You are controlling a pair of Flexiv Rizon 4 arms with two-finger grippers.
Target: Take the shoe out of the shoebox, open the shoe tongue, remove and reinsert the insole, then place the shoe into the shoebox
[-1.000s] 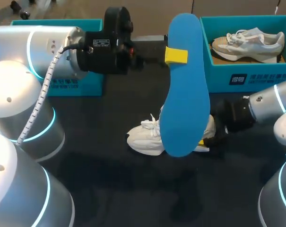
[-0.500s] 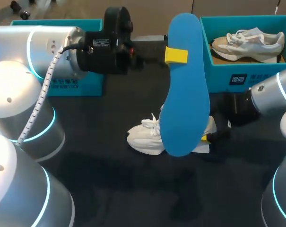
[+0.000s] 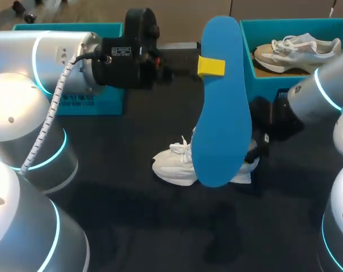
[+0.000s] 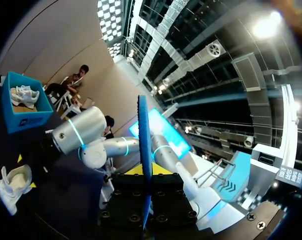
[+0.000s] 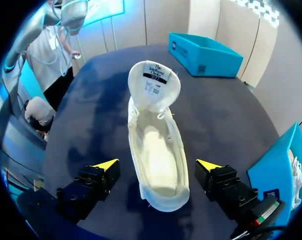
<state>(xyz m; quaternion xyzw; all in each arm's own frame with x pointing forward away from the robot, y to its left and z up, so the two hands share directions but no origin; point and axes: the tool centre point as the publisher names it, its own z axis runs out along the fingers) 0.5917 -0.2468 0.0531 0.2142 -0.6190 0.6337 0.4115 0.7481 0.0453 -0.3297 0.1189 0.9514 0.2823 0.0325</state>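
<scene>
On the shoe's (image 5: 158, 165) tongue (image 5: 166, 96), a printed label (image 5: 153, 80)

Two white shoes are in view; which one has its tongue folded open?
The shoe on the table, ahead of the open right gripper: tongue flipped up. The other shoe lies laced in the right shoebox.

Light: we see a bright ceiling lamp (image 4: 267, 26) flaring overhead.
Table: we find the dark table (image 3: 131, 226) dim, without glare.
Shadow: we see soft shade beside the white shoe (image 5: 158, 150).
</scene>
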